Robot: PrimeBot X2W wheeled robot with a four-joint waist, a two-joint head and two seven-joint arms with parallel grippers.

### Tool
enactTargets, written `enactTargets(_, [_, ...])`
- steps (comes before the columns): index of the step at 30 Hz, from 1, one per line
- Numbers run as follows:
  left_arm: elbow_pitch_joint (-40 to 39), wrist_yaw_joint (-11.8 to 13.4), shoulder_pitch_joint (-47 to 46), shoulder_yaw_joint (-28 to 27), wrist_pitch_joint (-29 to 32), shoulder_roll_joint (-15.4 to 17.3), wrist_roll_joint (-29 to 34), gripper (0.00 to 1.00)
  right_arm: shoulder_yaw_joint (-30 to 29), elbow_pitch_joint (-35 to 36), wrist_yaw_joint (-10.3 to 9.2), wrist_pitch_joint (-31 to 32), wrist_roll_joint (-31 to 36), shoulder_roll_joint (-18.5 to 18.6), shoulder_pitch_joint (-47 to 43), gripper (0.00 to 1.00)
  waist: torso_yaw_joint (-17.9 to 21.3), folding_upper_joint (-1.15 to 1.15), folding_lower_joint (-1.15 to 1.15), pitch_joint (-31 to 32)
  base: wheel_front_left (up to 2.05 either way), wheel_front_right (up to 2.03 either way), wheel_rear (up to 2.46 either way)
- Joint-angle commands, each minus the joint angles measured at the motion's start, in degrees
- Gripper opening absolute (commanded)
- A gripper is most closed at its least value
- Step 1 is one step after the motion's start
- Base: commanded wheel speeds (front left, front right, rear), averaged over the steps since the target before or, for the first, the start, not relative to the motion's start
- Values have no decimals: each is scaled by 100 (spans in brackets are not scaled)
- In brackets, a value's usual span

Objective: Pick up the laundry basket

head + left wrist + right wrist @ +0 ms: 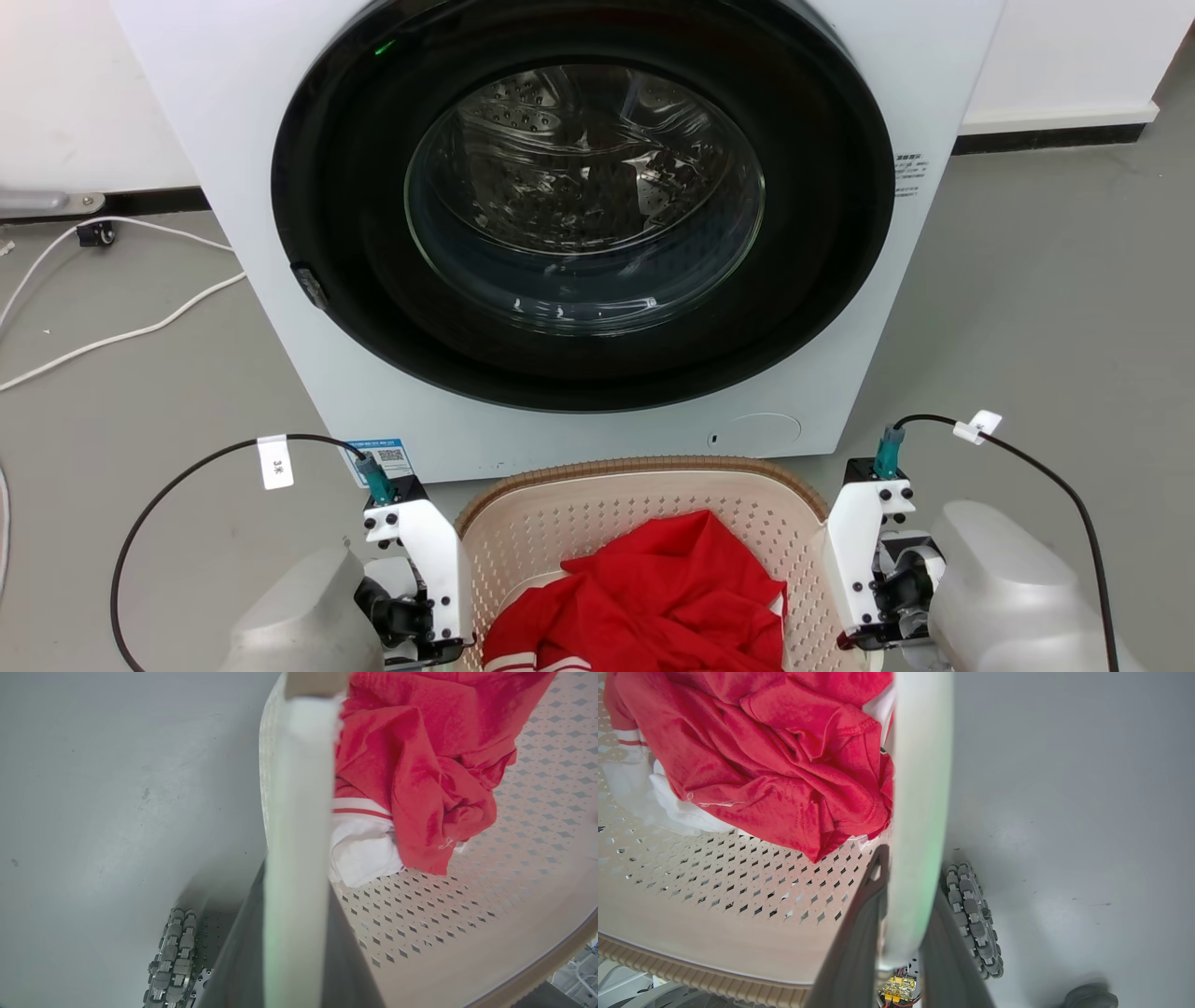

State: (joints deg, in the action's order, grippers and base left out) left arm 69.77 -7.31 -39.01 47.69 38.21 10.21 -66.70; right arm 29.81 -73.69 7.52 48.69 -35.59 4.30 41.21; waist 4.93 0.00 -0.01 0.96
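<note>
Handles (pixel 299 788) of the basket (pixel 597 523) are clamped by the left gripper (pixel 295 882) and right gripper (pixel 908 877) — clothes (pixel 653 588) may be spilled by uneven lifting.

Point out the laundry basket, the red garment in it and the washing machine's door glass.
laundry basket (pixel 597 527), head view, on its perforated far wall.
red garment (pixel 653 597), head view, on the middle of the cloth.
door glass (pixel 583 196), head view, on the centre of the pane.

White cable tag (pixel 274 462) with "3米"; QR-code sticker (pixel 380 455) on washing machine (pixel 607 439), print illegible.
</note>
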Motion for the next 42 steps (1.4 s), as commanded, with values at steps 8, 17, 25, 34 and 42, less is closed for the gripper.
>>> enactTargets(8, [-11,-30,10,20,-109,25,-77,0,-136,-19,-6,31,172,-23,-78,0,-7,0,1,-17,0,0,0])
enactTargets(17, [-13,-30,45,45,-185,-11,-151,0,-273,-19,-5,47,279,-70,-138,0,-3,0,1,-2,0,0,0])
enactTargets(25, [7,-30,35,80,-254,-5,-195,0,-405,-19,-5,65,397,-84,-123,0,-6,0,1,-24,0,0,0])
enactTargets(34, [28,-30,40,92,-302,-15,-257,0,-500,-18,-5,49,494,-107,-121,0,-17,0,1,-30,0,0,0])
enactTargets(42, [38,-30,34,83,-326,-13,-312,0,-556,-18,-5,64,548,-119,-131,0,-22,0,1,-43,0,0,0])
